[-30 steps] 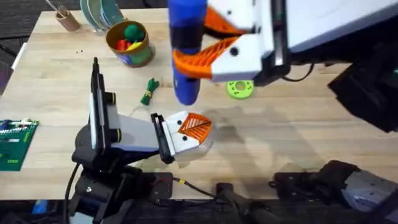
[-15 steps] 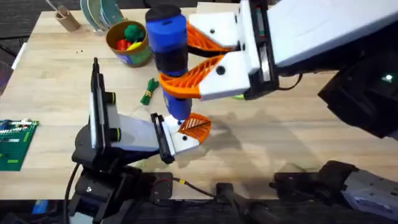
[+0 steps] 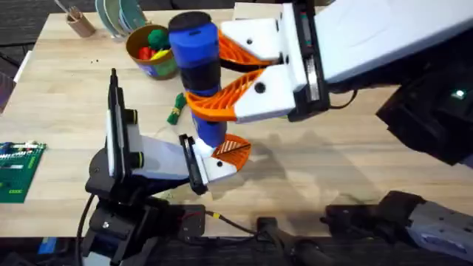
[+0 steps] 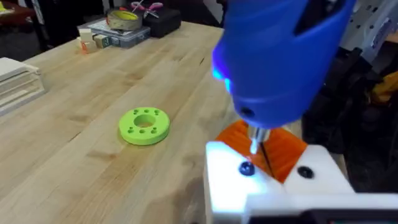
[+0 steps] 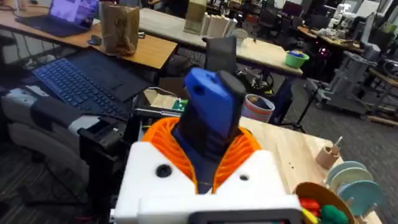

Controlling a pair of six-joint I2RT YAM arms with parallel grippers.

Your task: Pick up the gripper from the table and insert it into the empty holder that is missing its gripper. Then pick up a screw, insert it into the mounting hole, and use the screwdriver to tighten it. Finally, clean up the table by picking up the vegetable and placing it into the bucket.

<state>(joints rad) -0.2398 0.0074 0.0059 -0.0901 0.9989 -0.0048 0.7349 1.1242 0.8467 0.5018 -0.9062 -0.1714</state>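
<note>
Right gripper [image 3: 222,81], white fingers with orange ribbed pads: clamped round the chunky blue cylindrical powered screwdriver with black band [image 3: 198,70], held upright, tip down.

Left gripper [image 3: 214,159], white angular plastic finger blocks: lying low on the large light wooden plank table [image 3: 332,155], pointing sideways. Whether its fingers stand apart or together cannot be told.

Small orange wedge-shaped plastic fingertip [image 3: 233,150]: already seated on the white holder block [image 4: 273,193].

Screwdriver bit [image 4: 255,140]: in the left wrist view, directly above and not yet touching a dark screw [image 4: 247,168] in the holder's mounting hole.

Step in hand, as judged: tightening the screw. Next move calls for setting the bit square on the screw head and pressing straight down while driving.

Slender green toy vegetable [image 3: 177,108]: on the table just beyond the holder, not yet cleared.

Green bucket with yellow-orange rim [image 3: 153,50]: farther beyond the holder, toys inside.
</note>
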